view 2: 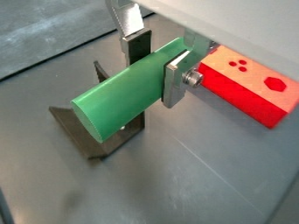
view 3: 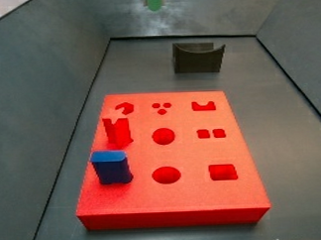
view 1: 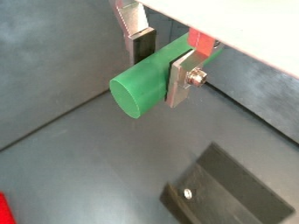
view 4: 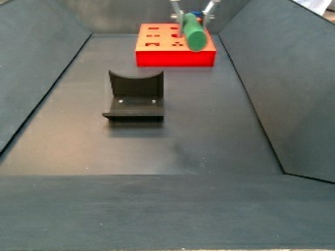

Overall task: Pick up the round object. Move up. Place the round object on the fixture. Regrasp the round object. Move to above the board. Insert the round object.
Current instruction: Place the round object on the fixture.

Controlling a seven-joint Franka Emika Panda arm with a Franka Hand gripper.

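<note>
The round object is pinched sideways in the gripper jaws high above the fixture, so it may miss the notch and roll off.

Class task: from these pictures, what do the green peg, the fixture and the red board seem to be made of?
The green peg, held in the gripper above the floor, looks like matte plastic: even colour, no glint. The fixture seems dark matte metal or plastic, with a screw in its base. The red board looks like uniform matte plastic, possibly printed.
</note>
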